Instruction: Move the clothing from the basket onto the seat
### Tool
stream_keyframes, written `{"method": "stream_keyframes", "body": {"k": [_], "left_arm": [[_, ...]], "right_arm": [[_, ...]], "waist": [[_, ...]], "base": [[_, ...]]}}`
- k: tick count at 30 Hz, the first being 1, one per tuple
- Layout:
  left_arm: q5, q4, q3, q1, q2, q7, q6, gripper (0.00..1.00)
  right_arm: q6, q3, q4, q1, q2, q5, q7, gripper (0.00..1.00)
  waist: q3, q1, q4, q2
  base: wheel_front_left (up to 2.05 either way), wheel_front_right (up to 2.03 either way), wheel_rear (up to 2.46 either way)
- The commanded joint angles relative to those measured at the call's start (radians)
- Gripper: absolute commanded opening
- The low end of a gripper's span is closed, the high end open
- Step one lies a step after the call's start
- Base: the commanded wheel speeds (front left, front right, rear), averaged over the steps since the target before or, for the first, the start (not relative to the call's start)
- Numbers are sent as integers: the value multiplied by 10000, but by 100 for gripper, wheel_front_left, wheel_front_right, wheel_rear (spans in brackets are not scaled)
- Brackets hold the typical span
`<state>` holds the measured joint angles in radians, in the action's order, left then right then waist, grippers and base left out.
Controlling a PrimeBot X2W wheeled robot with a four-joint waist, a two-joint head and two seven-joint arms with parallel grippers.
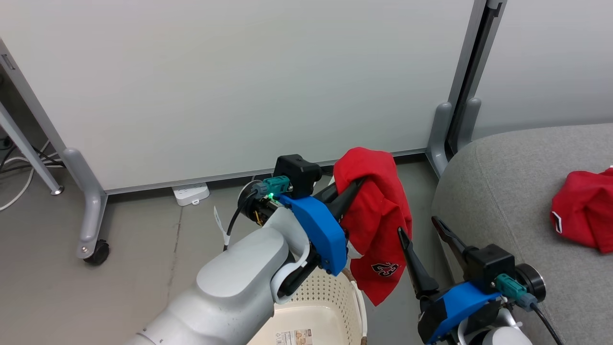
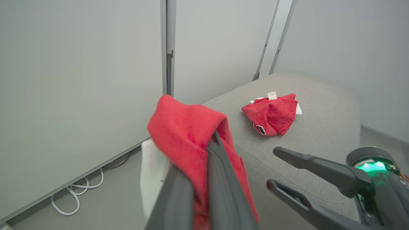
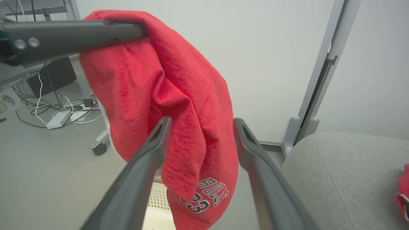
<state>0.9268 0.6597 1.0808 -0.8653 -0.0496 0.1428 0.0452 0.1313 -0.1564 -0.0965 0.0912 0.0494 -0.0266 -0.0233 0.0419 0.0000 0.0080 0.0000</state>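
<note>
A red garment [image 1: 383,211] printed with 23 hangs in the air above the white perforated basket [image 1: 330,292], pinched near its top by my left gripper [image 1: 357,184], which is shut on it. In the right wrist view the same garment [image 3: 179,80] droops in front of my right gripper [image 3: 201,120], whose fingers are spread wide with nothing gripped. My right gripper [image 1: 417,225] sits just right of the hanging cloth, beside the grey seat [image 1: 503,182]. A second red garment [image 1: 584,211] lies crumpled on the seat [image 2: 319,127], and the left wrist view shows it [image 2: 271,113] with a white tag.
Pale partition panels on grey feet [image 1: 91,211] with a castor [image 1: 98,253] stand behind. A white power strip [image 1: 190,193] lies at the panel's base, and cables [image 3: 57,108] trail across the floor at the left.
</note>
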Motion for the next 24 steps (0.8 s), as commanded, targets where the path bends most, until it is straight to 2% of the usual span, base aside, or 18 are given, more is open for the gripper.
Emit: {"method": "stream_keyframes", "body": {"k": [1, 18, 24], "left_arm": [[239, -61, 129, -151, -18, 77, -113, 0], [1114, 424, 1107, -487, -18, 467, -135, 0], [1358, 494, 1330, -612, -18, 573, -213, 0]], "right_arm": [[-11, -90, 33, -118, 18, -67, -33, 100], [-11, -176, -133, -46, 18, -81, -29, 100], [-9, -568, -813, 615, 227, -8, -277, 100]], "waist": [[-22, 0, -38, 0], [-172, 0, -62, 0], [-173, 0, -100, 0]], "base": [[0, 0, 0], [0, 0, 0], [0, 0, 0]]}}
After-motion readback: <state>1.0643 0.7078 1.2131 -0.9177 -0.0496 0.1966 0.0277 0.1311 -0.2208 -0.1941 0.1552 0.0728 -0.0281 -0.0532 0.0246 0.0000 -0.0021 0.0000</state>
